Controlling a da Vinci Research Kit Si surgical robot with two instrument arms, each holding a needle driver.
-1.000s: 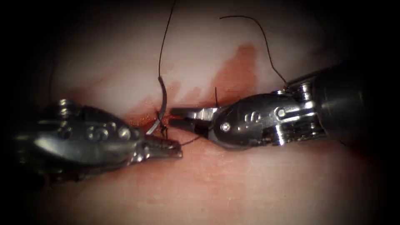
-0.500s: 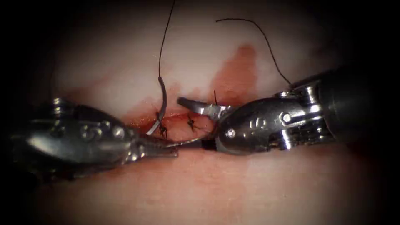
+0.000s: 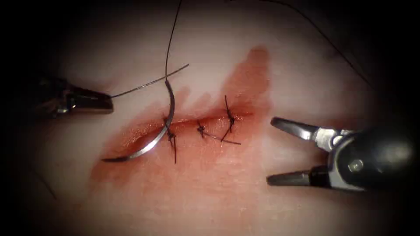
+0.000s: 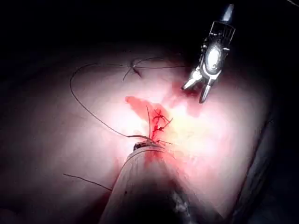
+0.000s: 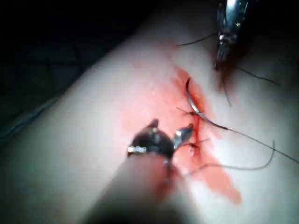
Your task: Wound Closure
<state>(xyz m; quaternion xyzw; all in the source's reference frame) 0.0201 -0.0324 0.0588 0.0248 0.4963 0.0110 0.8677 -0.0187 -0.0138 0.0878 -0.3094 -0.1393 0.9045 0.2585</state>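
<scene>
At mid-left of the endoscope frame, your left tool (image 3: 103, 101) has its jaws clamped on a cut end of thread (image 3: 148, 82). Your right tool (image 3: 273, 150), at lower right, holds nothing, jaws spread wide. The needle (image 3: 161, 126) lies across the cut's (image 3: 192, 122) left end, loose on top of the tissue (image 3: 210, 188), beside three knotted stitches (image 3: 201, 130).

Between the right gripper (image 3: 267, 150), its jaws spread wide and holding nothing, and the stitched cut (image 3: 199, 124), bare tissue (image 3: 245, 192) is lying open. Further to its left, the needle (image 3: 153, 131) is lying on top across the cut's left end. From the left gripper (image 3: 109, 99), closed on a thread end (image 3: 148, 83), that strand is stretching across toward the needle's thread (image 3: 171, 39).
</scene>
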